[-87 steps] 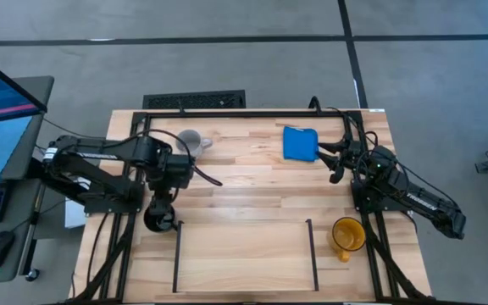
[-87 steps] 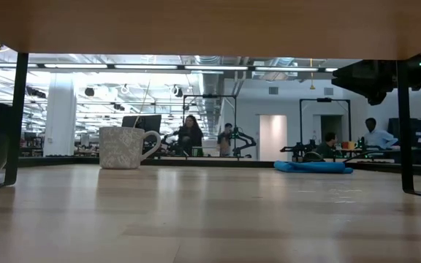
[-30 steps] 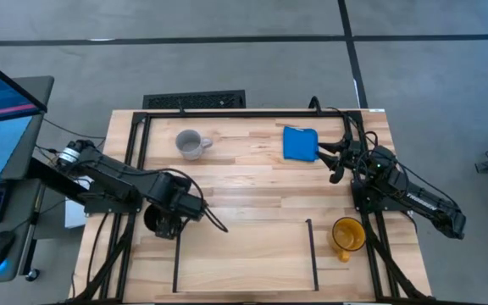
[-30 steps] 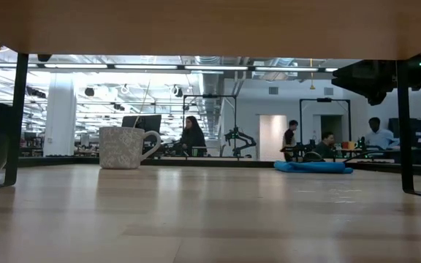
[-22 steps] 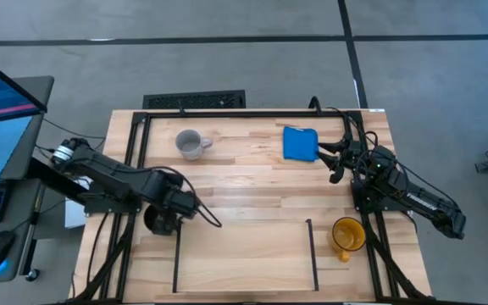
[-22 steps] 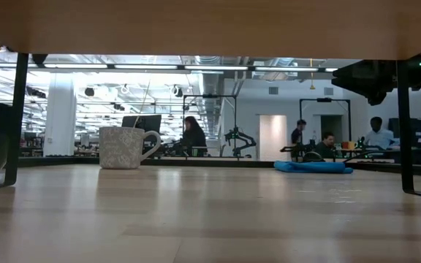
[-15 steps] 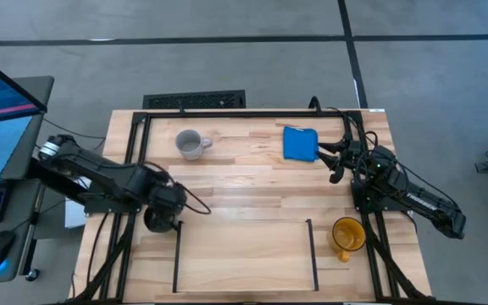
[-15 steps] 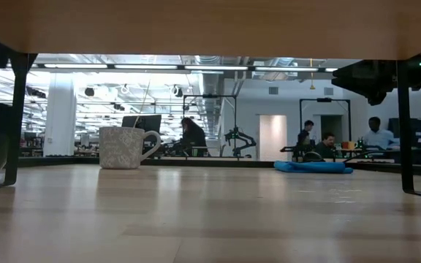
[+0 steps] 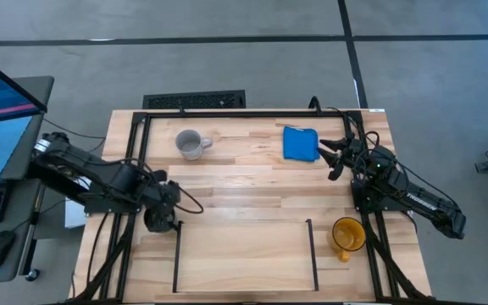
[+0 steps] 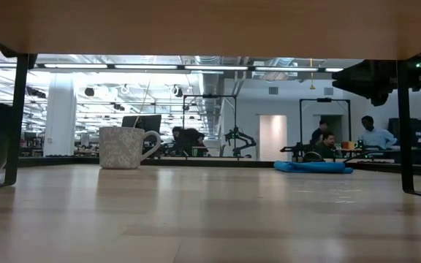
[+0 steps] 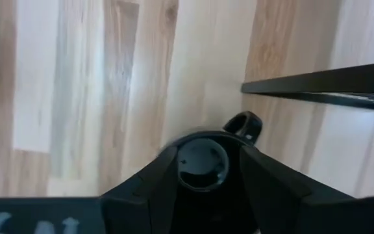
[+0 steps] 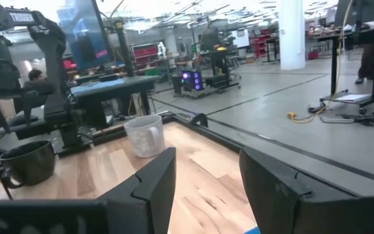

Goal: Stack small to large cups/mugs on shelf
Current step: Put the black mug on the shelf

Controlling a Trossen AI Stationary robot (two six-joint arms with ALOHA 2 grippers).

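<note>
The left gripper (image 9: pixel 166 206) is hung right over the black mug (image 9: pixel 157 220), fingers part open above it, just left of the shelf (image 9: pixel 244 254). The grey-white mug (image 9: pixel 190 144) is parked far left. The yellow mug (image 9: pixel 346 235) sits near right, outside the shelf. The right gripper (image 9: pixel 335 161) is idling beside the blue cloth (image 9: pixel 300 143), fingers apart.
</note>
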